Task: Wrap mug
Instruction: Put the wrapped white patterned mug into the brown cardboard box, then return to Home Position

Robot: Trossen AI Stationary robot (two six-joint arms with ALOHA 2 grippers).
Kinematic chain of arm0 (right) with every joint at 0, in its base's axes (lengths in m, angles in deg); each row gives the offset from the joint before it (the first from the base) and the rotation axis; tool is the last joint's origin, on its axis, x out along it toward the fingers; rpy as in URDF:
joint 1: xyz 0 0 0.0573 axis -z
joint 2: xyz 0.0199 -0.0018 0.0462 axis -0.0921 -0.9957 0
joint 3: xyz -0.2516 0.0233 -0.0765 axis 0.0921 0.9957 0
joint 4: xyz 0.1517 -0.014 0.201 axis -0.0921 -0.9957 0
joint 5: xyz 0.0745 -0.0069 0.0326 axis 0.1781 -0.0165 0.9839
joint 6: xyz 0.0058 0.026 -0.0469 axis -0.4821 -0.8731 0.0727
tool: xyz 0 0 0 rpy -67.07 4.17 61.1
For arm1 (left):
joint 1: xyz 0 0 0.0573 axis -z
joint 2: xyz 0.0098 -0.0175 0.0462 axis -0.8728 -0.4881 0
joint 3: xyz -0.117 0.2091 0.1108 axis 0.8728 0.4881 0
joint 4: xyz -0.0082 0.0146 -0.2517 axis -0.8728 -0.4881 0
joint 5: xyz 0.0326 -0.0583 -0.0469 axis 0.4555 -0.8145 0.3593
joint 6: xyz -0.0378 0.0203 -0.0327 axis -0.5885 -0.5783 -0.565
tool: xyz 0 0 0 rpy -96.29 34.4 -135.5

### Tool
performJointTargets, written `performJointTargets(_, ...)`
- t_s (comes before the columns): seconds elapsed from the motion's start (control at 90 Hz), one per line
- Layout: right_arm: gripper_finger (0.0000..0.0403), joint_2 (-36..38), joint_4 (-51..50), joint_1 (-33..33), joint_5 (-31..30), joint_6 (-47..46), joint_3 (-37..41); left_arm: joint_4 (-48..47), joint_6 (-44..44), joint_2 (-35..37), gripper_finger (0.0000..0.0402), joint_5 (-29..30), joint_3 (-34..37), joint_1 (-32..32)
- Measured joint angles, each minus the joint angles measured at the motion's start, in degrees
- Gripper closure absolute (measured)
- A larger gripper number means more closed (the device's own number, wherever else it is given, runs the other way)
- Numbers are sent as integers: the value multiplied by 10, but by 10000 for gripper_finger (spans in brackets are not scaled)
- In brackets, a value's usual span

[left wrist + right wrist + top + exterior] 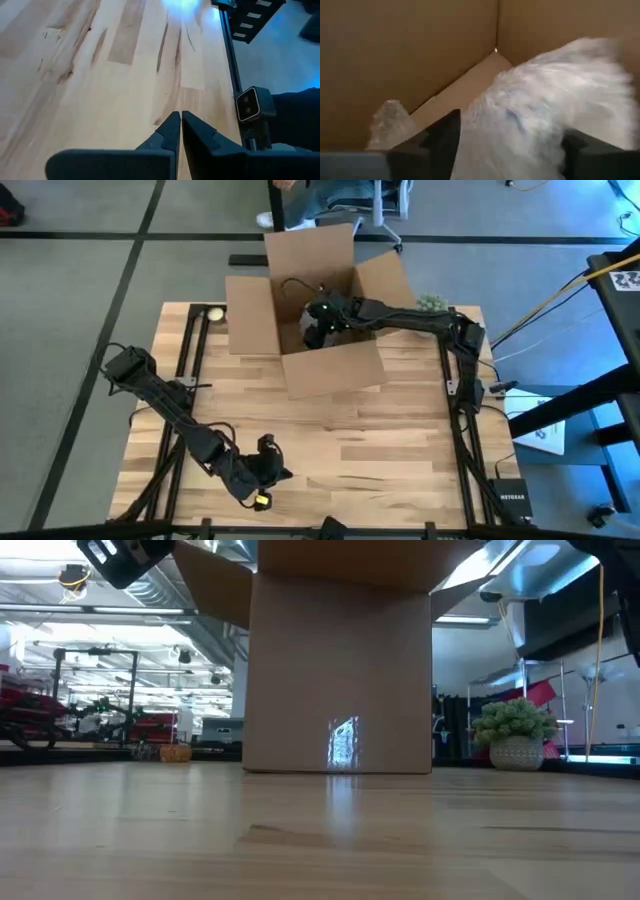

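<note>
An open cardboard box (310, 300) stands at the table's far middle. My right gripper (322, 320) reaches down into it. In the right wrist view a bundle of clear bubble wrap (540, 100) fills the wide gap of my right gripper (510, 145) and rests low against the box's inner corner. The mug itself is hidden under the wrap. My left gripper (266, 463) waits near the table's front edge, shut (180, 122) and with nothing in it, just above the bare wood. My right gripper has one finger (445, 137) on each side of the wrapped bundle, coming at it from above inside the box. The bundle's edge (470, 125) lies right beside the finger, but I cannot tell whether the fingers touch it.
A small loose scrap of wrap (390, 122) lies on the box floor by the wall. A potted plant (432, 302) stands right of the box and a small round object left of it. The box's flaps stand open; bare wood spreads in front (380, 440).
</note>
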Motion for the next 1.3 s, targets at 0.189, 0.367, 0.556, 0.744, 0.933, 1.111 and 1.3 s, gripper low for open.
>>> performJointTargets(0.189, 174, 33, -37, -8, -10, 38, -49, 1, 14, 0, 402, 11, 0, 0)
performJointTargets(0.367, 173, 68, -68, -21, -9, 57, -91, -3, 36, 3, 402, 4, 0, -3)
performJointTargets(0.556, 173, 116, -113, -56, 1, 88, -133, -52, 98, 41, 402, -50, 0, -40)
performJointTargets(0.744, 173, 188, -168, -103, -1, 100, -145, -49, 184, 104, 402, -108, 40, -117)
performJointTargets(0.933, 176, 243, -266, -167, 1, 95, -137, 51, 210, 200, 402, -143, 170, -187)
performJointTargets(1.111, 216, 296, -293, -241, 6, 69, -37, 86, 195, 298, 402, -148, 262, -231)
performJointTargets(1.3, 281, 379, -202, -300, 5, 41, 122, 76, 182, 378, 402, -146, 310, -253)
